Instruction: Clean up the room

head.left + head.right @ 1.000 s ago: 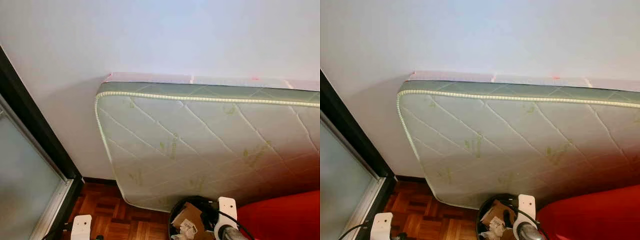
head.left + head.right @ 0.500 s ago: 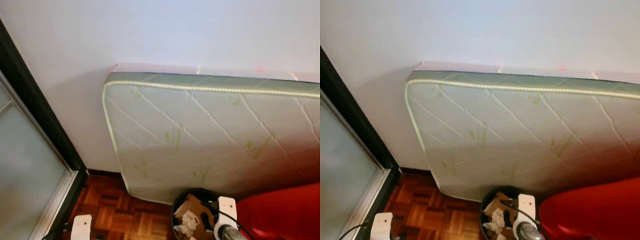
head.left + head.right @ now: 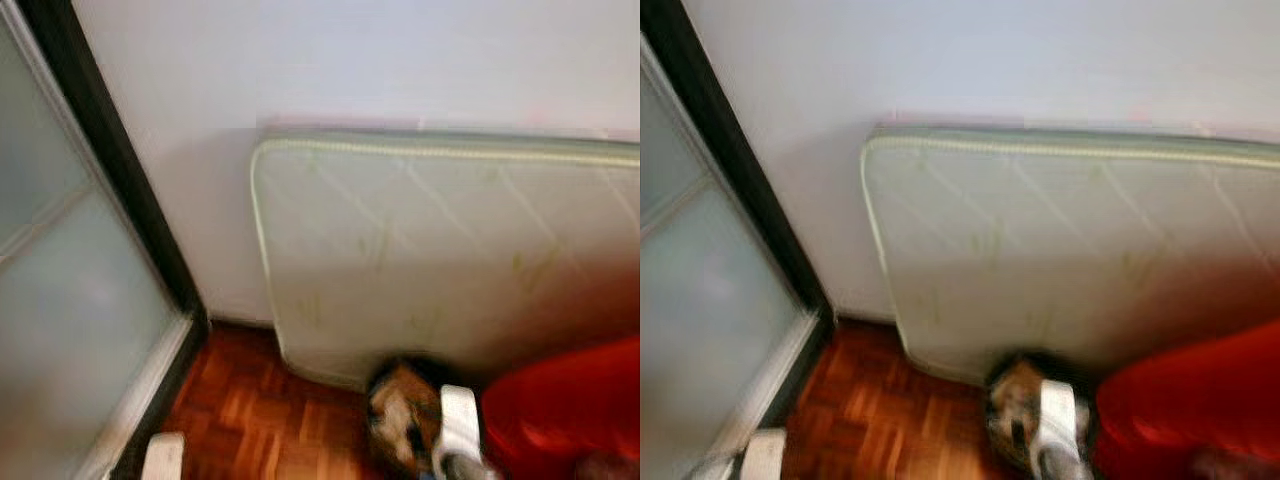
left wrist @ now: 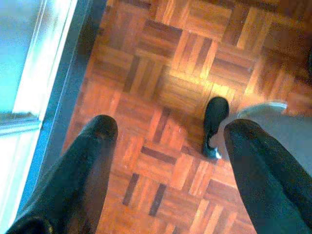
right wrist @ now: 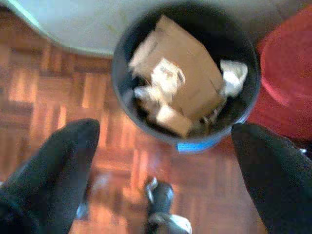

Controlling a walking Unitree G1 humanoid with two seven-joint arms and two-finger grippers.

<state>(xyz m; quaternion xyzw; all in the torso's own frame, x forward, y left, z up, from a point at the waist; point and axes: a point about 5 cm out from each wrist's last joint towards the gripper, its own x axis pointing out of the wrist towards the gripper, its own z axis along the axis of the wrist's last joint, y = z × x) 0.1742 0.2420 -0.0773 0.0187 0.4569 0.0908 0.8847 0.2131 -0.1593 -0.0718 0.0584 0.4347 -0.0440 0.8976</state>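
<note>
Your head cameras, blurred by motion, face a quilted mattress (image 3: 440, 260) standing on edge against a white wall (image 3: 350, 60), with a dark-framed frosted glass door (image 3: 70, 280) on your left and parquet floor (image 3: 260, 420) below.

At the foot of the mattress sits a round dark waste bin (image 5: 185, 73), touching or very nearly touching the mattress edge. In it lie a crumpled piece of brown cardboard (image 5: 185, 83) and what look like balls of white paper (image 5: 235, 73), though the blur leaves that uncertain. A red rounded object (image 3: 560, 410) sits just beside the bin on your right.

Your right gripper (image 5: 165, 146) hangs above the floor near the bin, its two black fingers (image 5: 58, 165) spread wide apart and holding nothing; the bin's mouth shows between them.

Your left gripper (image 4: 168, 161) hangs over bare parquet near the door's frame, its fingers (image 4: 87, 165) likewise wide apart and empty. Beneath it a small black shape (image 4: 214, 124) rests on the floor beside a grey edge.
</note>
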